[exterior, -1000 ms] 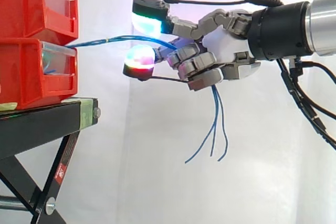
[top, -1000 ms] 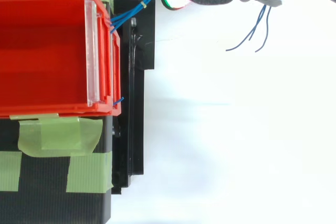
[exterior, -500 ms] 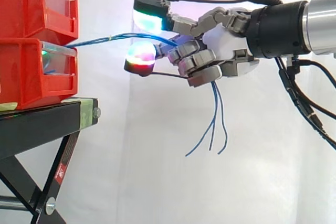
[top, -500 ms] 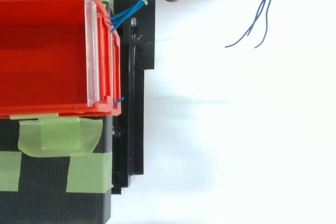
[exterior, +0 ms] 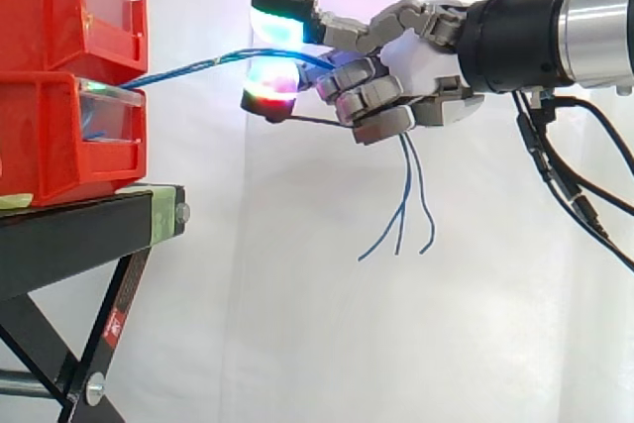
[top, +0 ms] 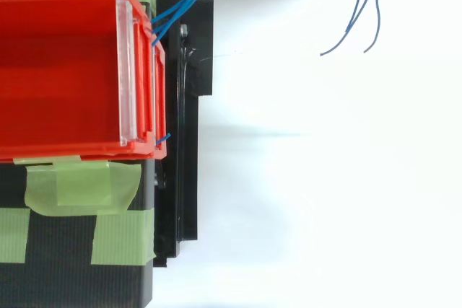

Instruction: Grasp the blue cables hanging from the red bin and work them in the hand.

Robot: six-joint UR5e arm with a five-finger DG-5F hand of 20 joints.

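Blue cables (exterior: 188, 68) leave the front of the lower red bin (exterior: 50, 141) and run rightward, rising slightly, straight into the robot's hand (exterior: 421, 61), which sits well right of the bin. Its fingers (exterior: 371, 106) are curled closed around the bundle, with the free ends dangling below them. The span back to the bin looks nearly taut, so working the cables probably means moving the fingers rather than pulling farther away.
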